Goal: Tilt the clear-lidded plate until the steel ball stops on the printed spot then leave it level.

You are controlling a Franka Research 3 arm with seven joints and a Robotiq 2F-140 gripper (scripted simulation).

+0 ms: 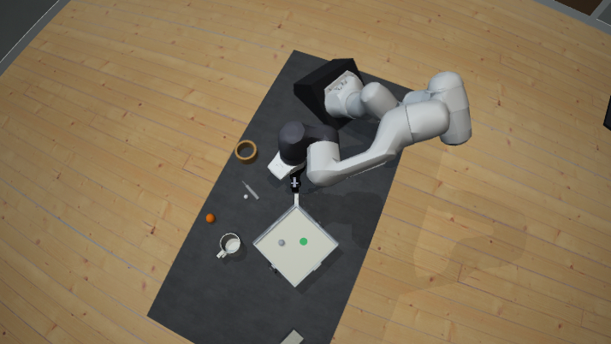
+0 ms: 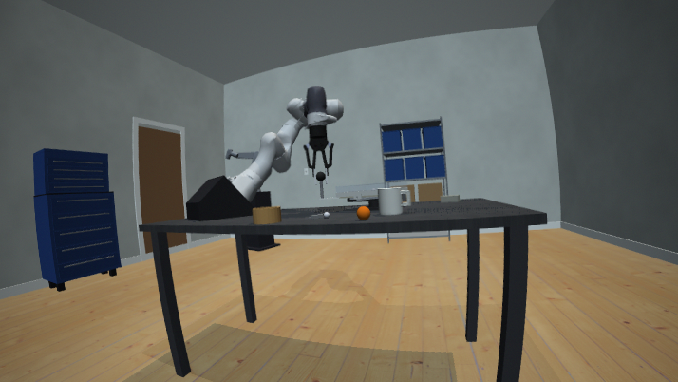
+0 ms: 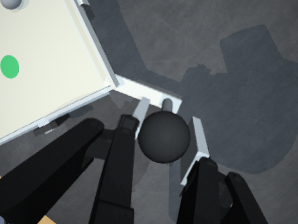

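The square clear-lidded plate (image 1: 295,263) (image 2: 356,191) (image 3: 53,30) sits on the dark table with a cream floor. The steel ball (image 1: 281,242) lies left of the green printed spot (image 1: 303,241) (image 3: 8,67), apart from it. A white lever (image 1: 296,199) runs from the plate's far corner and ends in a black knob (image 3: 164,136) (image 2: 321,176). My gripper (image 1: 294,183) (image 2: 320,171) (image 3: 165,121) points down over that corner and is open around the knob.
A white mug (image 1: 230,245) (image 2: 390,200) stands left of the plate, close to it. An orange ball (image 1: 210,218) (image 2: 363,213), a small white ball (image 1: 246,197), a grey stick (image 1: 251,190) and a tape roll (image 1: 246,151) (image 2: 266,215) lie further left. A small box (image 1: 292,337) sits at the table's end.
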